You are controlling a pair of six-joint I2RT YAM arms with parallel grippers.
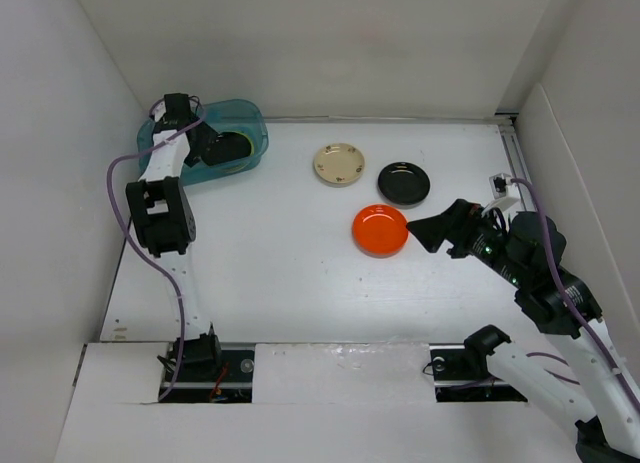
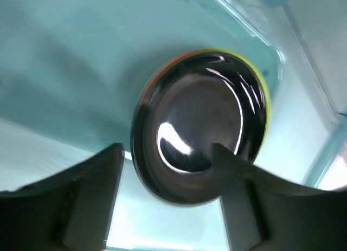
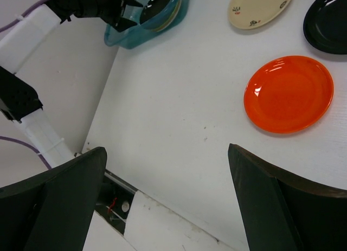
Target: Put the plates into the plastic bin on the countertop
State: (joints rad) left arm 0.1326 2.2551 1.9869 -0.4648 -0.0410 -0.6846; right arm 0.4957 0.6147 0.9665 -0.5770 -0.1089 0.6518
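The teal plastic bin (image 1: 170,133) stands at the far left of the countertop (image 1: 300,273). My left gripper (image 1: 205,148) reaches into it, open. In the left wrist view the open gripper (image 2: 167,150) hovers over a glossy black plate (image 2: 200,126) lying in the bin (image 2: 65,72) on a stack that shows an orange edge (image 2: 168,64) and a lime green edge (image 2: 264,99). A cream plate (image 1: 339,164), a black plate (image 1: 404,183) and an orange plate (image 1: 380,230) lie on the countertop. My right gripper (image 1: 425,231) is open and empty, just right of the orange plate (image 3: 288,94).
White walls close in the countertop on the left, back and right. The right wrist view shows the cream plate (image 3: 260,7), the black plate (image 3: 328,20), the bin (image 3: 122,39) and the near table edge with the left arm's base.
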